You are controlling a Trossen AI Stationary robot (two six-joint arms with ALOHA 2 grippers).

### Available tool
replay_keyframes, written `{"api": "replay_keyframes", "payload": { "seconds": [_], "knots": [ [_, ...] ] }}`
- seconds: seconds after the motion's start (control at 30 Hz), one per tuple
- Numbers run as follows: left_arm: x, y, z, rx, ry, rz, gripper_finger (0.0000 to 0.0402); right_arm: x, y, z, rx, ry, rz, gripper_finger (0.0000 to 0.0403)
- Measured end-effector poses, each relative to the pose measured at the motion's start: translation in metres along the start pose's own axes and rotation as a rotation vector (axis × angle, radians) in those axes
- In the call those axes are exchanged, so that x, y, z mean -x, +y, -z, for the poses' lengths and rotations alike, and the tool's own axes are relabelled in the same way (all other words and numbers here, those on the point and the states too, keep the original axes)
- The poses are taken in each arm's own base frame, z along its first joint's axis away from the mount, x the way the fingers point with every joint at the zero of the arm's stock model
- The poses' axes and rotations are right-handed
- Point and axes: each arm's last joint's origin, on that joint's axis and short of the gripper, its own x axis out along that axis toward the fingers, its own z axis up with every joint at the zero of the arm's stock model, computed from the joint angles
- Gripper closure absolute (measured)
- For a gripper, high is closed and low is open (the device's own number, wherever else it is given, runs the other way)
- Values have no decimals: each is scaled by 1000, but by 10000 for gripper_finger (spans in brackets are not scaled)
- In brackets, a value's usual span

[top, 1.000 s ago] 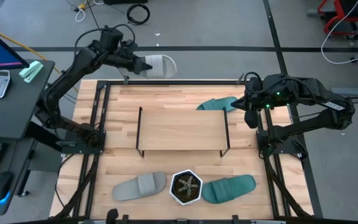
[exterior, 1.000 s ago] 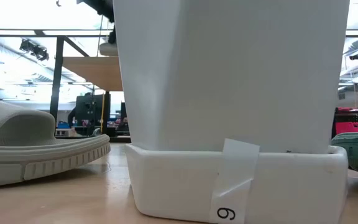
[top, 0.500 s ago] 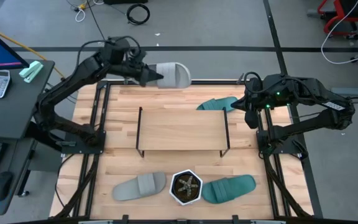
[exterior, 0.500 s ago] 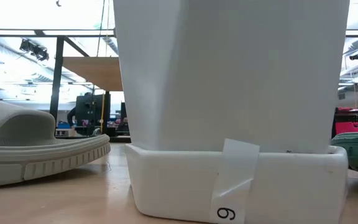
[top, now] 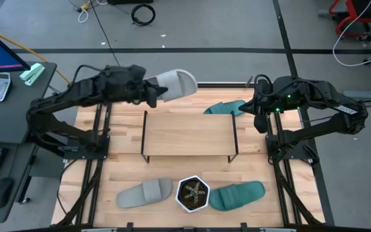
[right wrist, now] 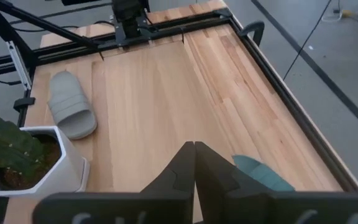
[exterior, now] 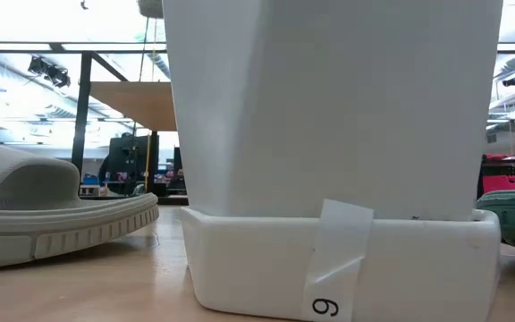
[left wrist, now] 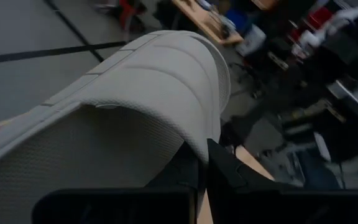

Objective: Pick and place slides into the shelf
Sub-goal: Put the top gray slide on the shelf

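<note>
My left gripper is shut on a light grey slide, held in the air above the table's far edge, just beyond the shelf. That slide fills the left wrist view. One teal slide lies by the shelf's far right corner. A second grey slide and a second teal slide lie sole down near the near edge. My right gripper is shut and hangs over the table's right side, touching nothing. My left gripper pinches the grey slide by one end between its two fingers, coming level from the table's left. The slide is lifted clear and sticks out past the fingertips toward the right, strap at its far end. The fingers hide the exact spot.
A white hexagonal pot with a plant stands between the two near slides and fills the low view. Black frame rails run along the table's left and right sides. Bare wood shows on the shelf top and between the shelf and the near slides.
My left gripper has carried the grey slide from beyond the table's far edge toward the right and then nearer, toward the shelf. The slide has turned with it and now points right. My right arm has kept still.
</note>
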Motion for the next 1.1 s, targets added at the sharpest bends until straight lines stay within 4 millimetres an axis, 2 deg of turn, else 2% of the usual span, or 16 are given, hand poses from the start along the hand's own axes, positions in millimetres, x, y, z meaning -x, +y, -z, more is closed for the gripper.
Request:
{"api": "replay_keyframes", "payload": {
  "seconds": [0.23,0.33,0.53,0.7,0.9,1.1],
  "knots": [
    [24,-27,30,148,-158,-144,389,0,0,0,4,-1,0,386],
    [25,-43,49,236,-275,-203,389,0,0,0,20,0,0,386],
    [5,-69,98,417,-474,-261,389,1,1,5,267,48,-55,386],
    [-22,-77,127,539,-580,-269,389,1,1,4,407,28,-58,386],
    [-54,-89,155,648,-662,-235,389,1,4,2,457,4,-82,386],
    [-63,-100,173,682,-797,-217,389,2,11,4,465,2,-128,386]
  ]
}}
